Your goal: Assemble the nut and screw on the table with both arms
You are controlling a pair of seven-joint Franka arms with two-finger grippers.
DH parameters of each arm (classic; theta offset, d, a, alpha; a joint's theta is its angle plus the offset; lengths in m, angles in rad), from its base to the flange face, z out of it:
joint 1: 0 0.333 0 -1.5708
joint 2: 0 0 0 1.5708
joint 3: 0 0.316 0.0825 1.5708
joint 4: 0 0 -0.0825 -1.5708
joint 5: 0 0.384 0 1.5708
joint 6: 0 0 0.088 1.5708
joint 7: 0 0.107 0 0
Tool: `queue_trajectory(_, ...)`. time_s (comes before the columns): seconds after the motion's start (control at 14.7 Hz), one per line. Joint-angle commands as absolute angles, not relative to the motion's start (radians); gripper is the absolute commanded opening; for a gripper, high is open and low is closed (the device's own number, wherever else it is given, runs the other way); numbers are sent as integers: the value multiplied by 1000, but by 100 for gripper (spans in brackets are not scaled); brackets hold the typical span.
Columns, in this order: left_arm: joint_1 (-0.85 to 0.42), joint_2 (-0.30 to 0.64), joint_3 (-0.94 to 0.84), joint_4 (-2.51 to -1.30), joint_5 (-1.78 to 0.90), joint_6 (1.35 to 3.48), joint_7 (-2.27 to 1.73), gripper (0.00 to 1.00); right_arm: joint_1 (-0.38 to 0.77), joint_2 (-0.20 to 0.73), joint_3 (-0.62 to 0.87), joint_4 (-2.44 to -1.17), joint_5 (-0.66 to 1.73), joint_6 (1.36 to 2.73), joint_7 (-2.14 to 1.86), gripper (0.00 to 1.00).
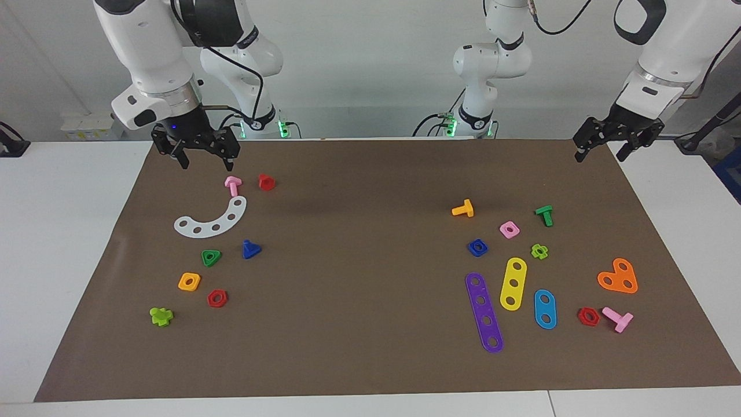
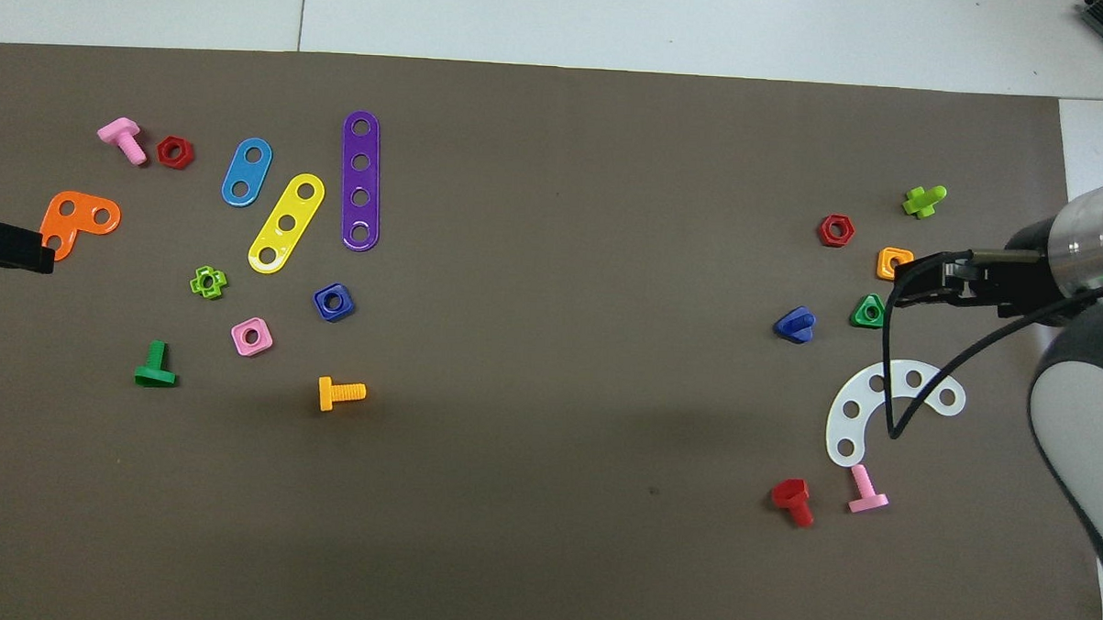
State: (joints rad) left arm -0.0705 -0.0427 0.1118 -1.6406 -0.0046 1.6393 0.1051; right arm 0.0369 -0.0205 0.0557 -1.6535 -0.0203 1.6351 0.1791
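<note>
The dark blue nut (image 1: 477, 248) lies flat on the brown mat (image 1: 359, 231) toward the left arm's end, beside a pink square nut (image 1: 509, 229); it also shows in the overhead view (image 2: 334, 302). The dark blue screw (image 1: 250, 249) with its triangular head lies toward the right arm's end, beside a green triangular nut (image 1: 211, 257); it shows in the overhead view too (image 2: 795, 324). My right gripper (image 1: 207, 162) is open and empty, raised over the mat's right side near the green triangular nut. My left gripper (image 1: 602, 156) is open and empty over the mat's left side.
Near the screw lie a white curved strip (image 1: 211, 220), a red bolt (image 1: 266, 182), an orange square nut (image 1: 189, 281) and a red hex nut (image 1: 217, 298). Near the nut lie an orange bolt (image 1: 463, 209), a green bolt (image 1: 545, 215) and purple (image 1: 484, 312) and yellow (image 1: 513, 283) strips.
</note>
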Motion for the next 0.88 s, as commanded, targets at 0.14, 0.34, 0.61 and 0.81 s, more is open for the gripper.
queue_trajectory(0.14,-71,-72,114,-1678,-3,1672,94,100,32,-57,57,-1697,2,1667,138,99)
queue_trajectory(0.34,-71,-72,114,-1681,-3,1674,94,100,32,-57,55,-1697,0,1670,91,99)
queue_trajectory(0.61,-72,-92,110,-1724,-5,1699,31,100,34,-81,55,-1774,0,1745,92,99)
queue_trajectory(0.81,-104,-152,97,-1897,-5,1853,-70,100,34,-104,55,-1870,0,1841,92,99)
